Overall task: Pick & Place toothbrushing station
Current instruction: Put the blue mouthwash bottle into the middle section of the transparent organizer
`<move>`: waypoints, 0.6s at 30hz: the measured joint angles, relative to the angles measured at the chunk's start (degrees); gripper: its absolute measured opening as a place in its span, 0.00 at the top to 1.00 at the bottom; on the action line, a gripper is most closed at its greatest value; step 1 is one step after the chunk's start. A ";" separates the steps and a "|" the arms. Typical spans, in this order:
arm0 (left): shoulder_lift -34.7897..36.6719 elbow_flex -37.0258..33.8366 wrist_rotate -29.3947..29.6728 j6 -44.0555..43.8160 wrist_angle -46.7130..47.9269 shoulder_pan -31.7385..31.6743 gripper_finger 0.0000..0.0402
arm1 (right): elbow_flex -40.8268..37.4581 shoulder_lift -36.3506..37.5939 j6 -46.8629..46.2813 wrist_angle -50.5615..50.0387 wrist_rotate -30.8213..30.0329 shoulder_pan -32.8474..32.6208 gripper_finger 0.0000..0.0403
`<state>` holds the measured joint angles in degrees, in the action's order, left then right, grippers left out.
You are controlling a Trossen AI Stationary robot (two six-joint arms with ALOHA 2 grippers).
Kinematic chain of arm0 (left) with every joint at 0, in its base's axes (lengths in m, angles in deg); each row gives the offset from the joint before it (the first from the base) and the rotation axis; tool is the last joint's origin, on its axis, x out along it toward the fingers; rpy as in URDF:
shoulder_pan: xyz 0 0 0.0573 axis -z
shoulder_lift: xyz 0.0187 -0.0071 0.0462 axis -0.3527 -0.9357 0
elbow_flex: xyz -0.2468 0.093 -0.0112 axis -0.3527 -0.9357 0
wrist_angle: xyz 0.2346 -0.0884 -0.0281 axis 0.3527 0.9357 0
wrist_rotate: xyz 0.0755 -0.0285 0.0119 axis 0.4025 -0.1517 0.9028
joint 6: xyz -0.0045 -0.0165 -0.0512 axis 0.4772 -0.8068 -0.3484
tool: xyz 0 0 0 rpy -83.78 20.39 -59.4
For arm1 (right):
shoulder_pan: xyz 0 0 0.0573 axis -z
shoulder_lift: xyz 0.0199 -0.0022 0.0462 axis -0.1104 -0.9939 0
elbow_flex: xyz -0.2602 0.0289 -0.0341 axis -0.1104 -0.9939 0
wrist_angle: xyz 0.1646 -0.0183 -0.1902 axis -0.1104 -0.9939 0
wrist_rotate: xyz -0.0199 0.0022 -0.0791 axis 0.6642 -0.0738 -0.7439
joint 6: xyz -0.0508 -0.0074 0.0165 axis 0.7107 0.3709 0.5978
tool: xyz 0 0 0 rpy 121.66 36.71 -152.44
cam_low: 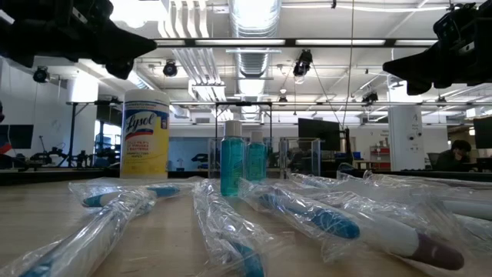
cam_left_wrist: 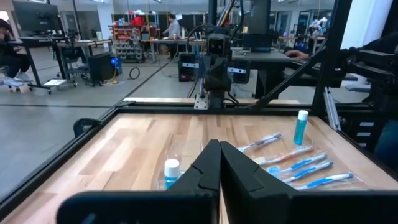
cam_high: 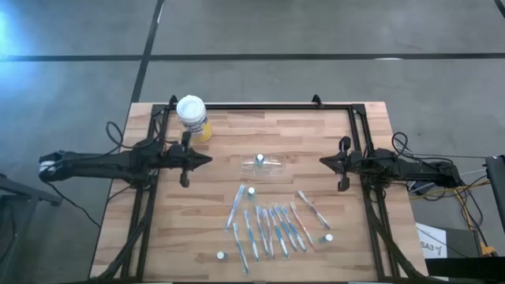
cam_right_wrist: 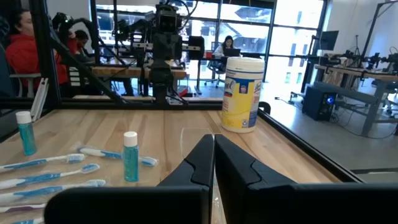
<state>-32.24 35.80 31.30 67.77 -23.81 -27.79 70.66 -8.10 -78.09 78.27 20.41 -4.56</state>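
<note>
Both arms wait at the sides of the wooden tabletop (cam_high: 213,229), and a little blue bottle is already in the clear holder, so the job looks like it is under way. The left end effector (cam_high: 207,160) hangs above the left side with its two dark fingers pressed together and nothing between them. The right end effector (cam_high: 323,162) hangs above the right side, clenched and empty too. The small clear plastic holder (cam_high: 264,166) sits in the middle of the tabletop, between the two end effectors. The slim blue, white and pink toothbrushes in clear wrappers (cam_high: 272,229) lie spread out in a row nearer the front edge, apart from the holder. A few little blue bottles with white caps (cam_low: 232,158) stand among them. A tall yellow can with a white lid (cam_high: 192,117) stands at the back left corner. Next, I think one arm must open its fingers, go down to a toothbrush and pinch it gently, since the wrappers look slippery.
</note>
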 joint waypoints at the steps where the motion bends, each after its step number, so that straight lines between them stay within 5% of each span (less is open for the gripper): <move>1: 0.46 -0.44 0.00 -0.19 -0.07 0.00 0.98 | 0.00 0.00 0.00 0.00 0.00 0.00 0.98; 18: 4.94 -11.58 -0.02 -1.75 -5.29 0.00 0.99 | 0.00 0.04 1.05 0.35 -5.46 0.01 0.98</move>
<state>-27.30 24.22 31.28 66.03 -29.09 -27.79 70.66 -8.06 -77.04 78.62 14.94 -4.55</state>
